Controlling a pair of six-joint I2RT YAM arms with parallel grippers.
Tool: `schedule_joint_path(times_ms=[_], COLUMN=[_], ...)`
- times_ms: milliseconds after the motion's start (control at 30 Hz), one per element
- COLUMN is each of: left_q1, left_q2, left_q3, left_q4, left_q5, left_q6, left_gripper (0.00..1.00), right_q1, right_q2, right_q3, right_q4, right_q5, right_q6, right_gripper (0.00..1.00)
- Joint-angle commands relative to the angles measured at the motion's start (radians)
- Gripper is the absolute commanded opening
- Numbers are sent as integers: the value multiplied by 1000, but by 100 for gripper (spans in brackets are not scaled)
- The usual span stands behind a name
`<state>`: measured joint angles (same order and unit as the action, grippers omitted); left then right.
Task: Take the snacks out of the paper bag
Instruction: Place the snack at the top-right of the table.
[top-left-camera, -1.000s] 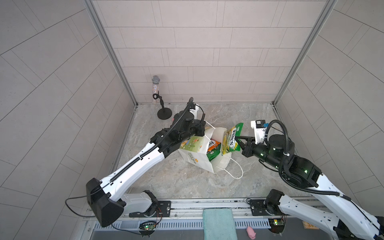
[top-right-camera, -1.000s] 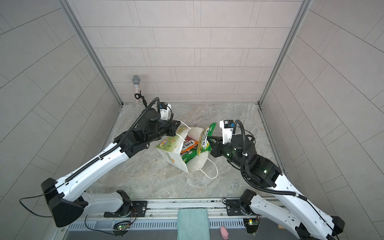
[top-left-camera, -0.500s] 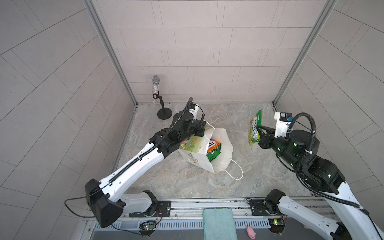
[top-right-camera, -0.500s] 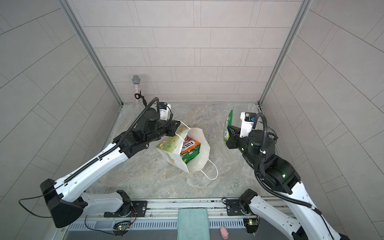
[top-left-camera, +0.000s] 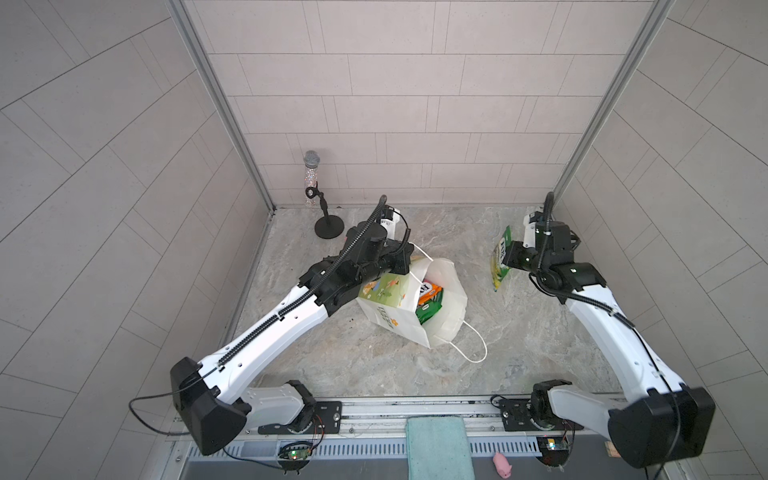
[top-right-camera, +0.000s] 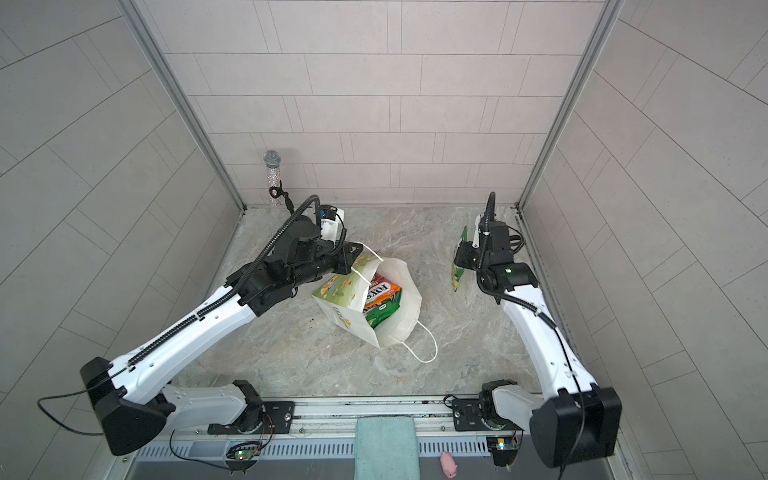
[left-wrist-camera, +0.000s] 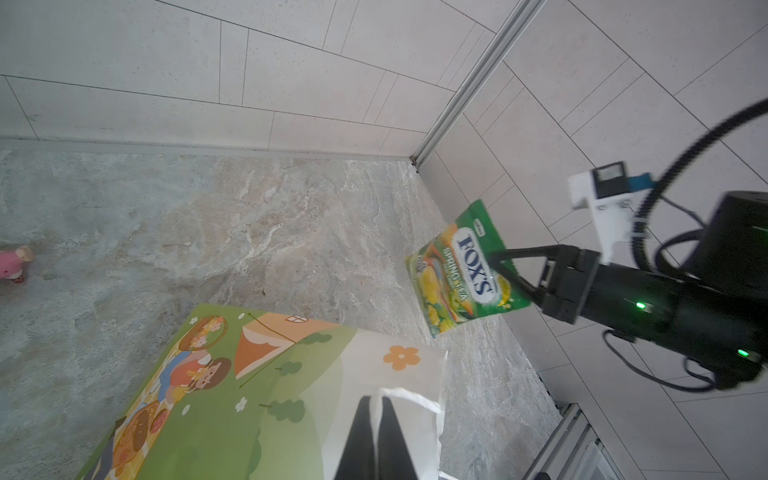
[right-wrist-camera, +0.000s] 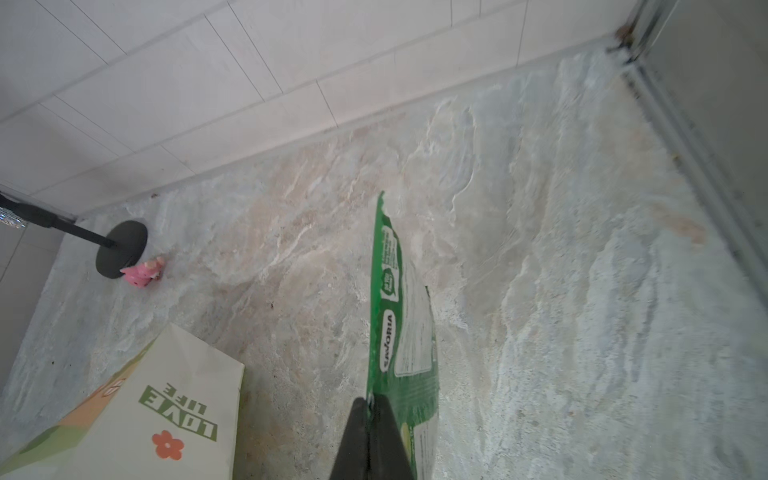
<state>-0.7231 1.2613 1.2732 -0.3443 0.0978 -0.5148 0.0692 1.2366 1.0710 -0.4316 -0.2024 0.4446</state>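
The white paper bag stands tilted mid-floor with its mouth open. My left gripper is shut on the bag's white handle. Snacks lie inside: an orange FOX'S packet on top of a green packet. My right gripper is shut on a yellow-green FOX'S packet. It holds the packet in the air, well to the right of the bag and near the right wall.
A microphone on a round black stand stands at the back left, with a small pink toy beside its base. A teal cloth and a pink pig lie on the front rail. The right wall is close behind the right arm.
My right gripper has carried the yellow-green packet out of the bag's mouth, rightward and back towards the right wall. The left gripper and bag have stayed put.
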Motion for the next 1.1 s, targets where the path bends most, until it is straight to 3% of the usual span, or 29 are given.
schedule_joint_path(times_ms=[0,167,467,633,867,1067], left_q1=[-2,-2,-3,-2,-2,-2], left_q2=[-5,-7,5,14,23,23], left_q3=[34,41,45,51,58,55], left_q4=[-21,-38,-45,-44,-41,-39], left_q5=[12,5,5,9,19,25], left_q6=[28,39,40,39,38,38], left_gripper=[0,0,0,0,0,0], right_q1=[-12,-23,-90,-117,-158,-186], right_q2=[85,295,622,732,760,789], right_q3=[46,143,267,301,288,295], right_q4=[202,344,647,618,434,384], right_q5=[-157,-335,-531,-521,-392,-319], right_q6=[-9,78,318,319,182,153], right_gripper=[0,0,0,0,0,0])
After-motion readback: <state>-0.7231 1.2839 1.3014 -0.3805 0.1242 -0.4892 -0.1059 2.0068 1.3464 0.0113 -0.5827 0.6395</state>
